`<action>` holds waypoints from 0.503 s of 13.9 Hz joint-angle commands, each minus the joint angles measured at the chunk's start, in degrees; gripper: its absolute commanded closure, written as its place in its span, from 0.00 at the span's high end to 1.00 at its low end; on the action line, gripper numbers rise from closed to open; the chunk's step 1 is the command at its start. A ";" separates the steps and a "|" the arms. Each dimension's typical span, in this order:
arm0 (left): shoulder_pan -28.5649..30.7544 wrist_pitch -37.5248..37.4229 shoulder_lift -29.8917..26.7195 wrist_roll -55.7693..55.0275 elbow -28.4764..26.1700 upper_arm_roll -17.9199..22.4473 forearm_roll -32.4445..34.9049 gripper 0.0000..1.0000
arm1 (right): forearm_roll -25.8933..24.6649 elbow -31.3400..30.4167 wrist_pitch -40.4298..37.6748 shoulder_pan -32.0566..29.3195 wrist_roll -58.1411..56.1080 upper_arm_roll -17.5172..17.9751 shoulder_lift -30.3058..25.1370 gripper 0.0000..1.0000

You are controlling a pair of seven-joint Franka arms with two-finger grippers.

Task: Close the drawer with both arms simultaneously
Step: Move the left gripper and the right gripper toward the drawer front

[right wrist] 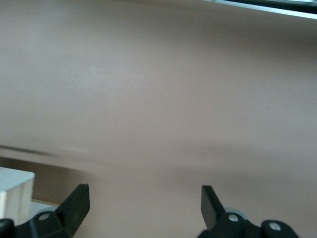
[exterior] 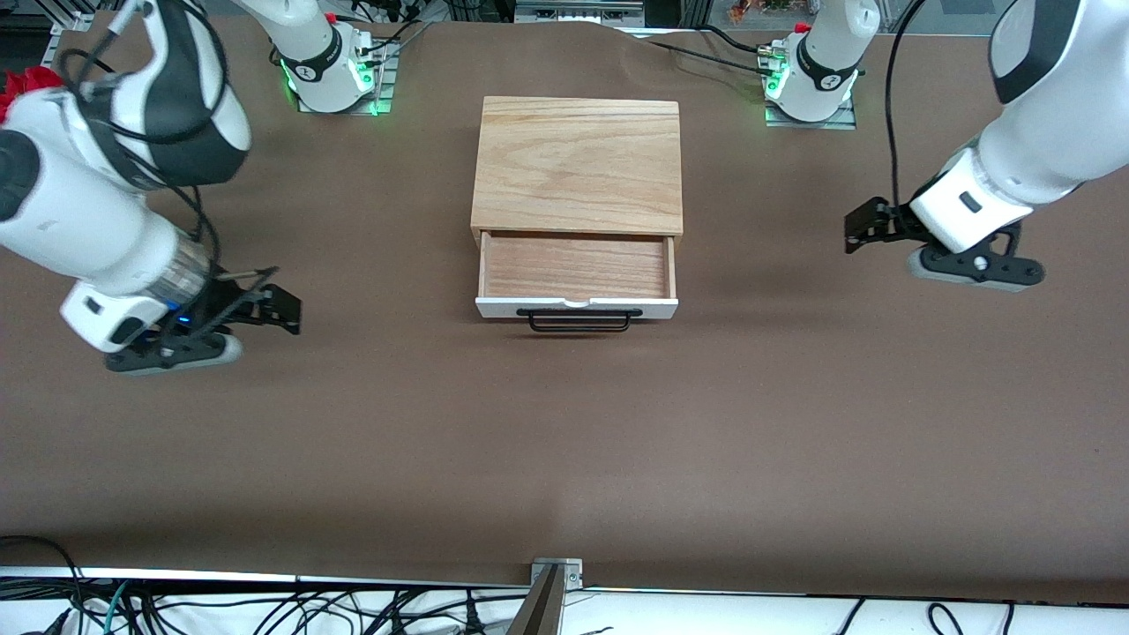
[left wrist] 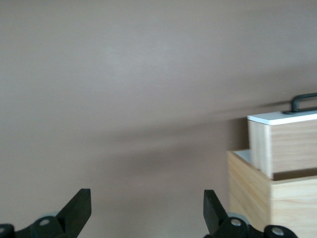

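The drawer point(exterior: 575, 266) is pulled partly out of its light-wood box point(exterior: 578, 163) at mid-table. Its white front panel point(exterior: 577, 307) and black wire handle point(exterior: 579, 321) face the front camera. My left gripper point(exterior: 854, 231) is open and empty over the table, off toward the left arm's end, level with the drawer. My right gripper point(exterior: 295, 316) is open and empty over the table toward the right arm's end. The left wrist view shows open fingers point(left wrist: 79, 203), the drawer point(left wrist: 292, 144) and the handle point(left wrist: 303, 101). The right wrist view shows open fingers point(right wrist: 77, 201) and a box corner point(right wrist: 15, 193).
The brown table point(exterior: 564, 441) stretches wide between the drawer's front and the table's near edge. The two arm bases point(exterior: 335, 66) point(exterior: 816, 75) stand beside the box's back. Cables lie off the near edge point(exterior: 265, 613).
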 commanded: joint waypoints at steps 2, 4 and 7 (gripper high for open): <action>-4.42 6.70 6.80 -0.04 2.53 0.30 -3.38 1.00 | 3.13 1.84 6.12 3.76 0.92 -0.10 4.31 1.00; -4.95 12.59 10.32 -0.04 2.53 0.30 -9.77 1.00 | 4.97 1.93 8.60 4.82 0.39 -0.01 5.90 1.00; -8.11 20.76 14.71 -0.04 2.44 0.30 -15.68 1.00 | 9.36 2.01 9.39 7.88 2.66 0.25 8.44 1.00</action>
